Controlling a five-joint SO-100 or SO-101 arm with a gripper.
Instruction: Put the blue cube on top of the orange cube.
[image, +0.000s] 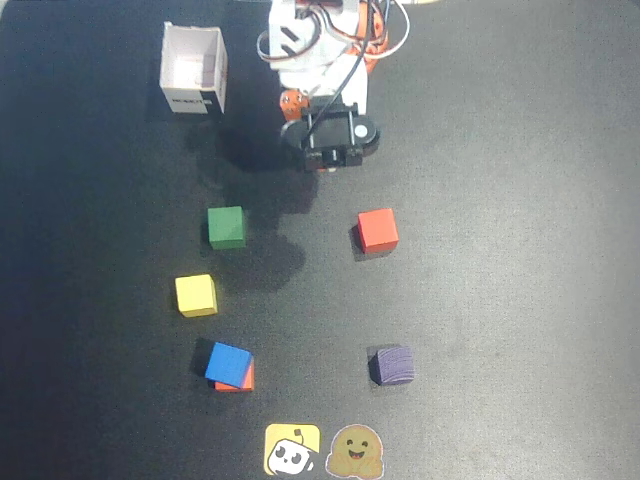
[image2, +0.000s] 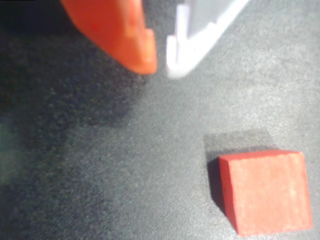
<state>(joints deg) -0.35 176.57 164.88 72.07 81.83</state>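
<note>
In the overhead view the blue cube (image: 227, 362) rests, slightly askew, on top of the orange cube (image: 244, 381), of which only a sliver shows at its lower right. They stand at the lower left of the black mat. My gripper (image2: 161, 67) is far from them, tucked under the folded arm (image: 330, 130) at the top centre. In the wrist view its orange finger (image2: 125, 35) and white finger (image2: 195, 40) stand almost together with nothing between them, just above the mat.
A red-orange cube (image: 378, 230) (image2: 265, 192) lies just below the gripper. Green (image: 226, 227), yellow (image: 195, 295) and dark purple (image: 391, 364) cubes are spread over the mat. A white open box (image: 194, 70) stands top left. Two stickers (image: 322, 450) lie at the bottom edge.
</note>
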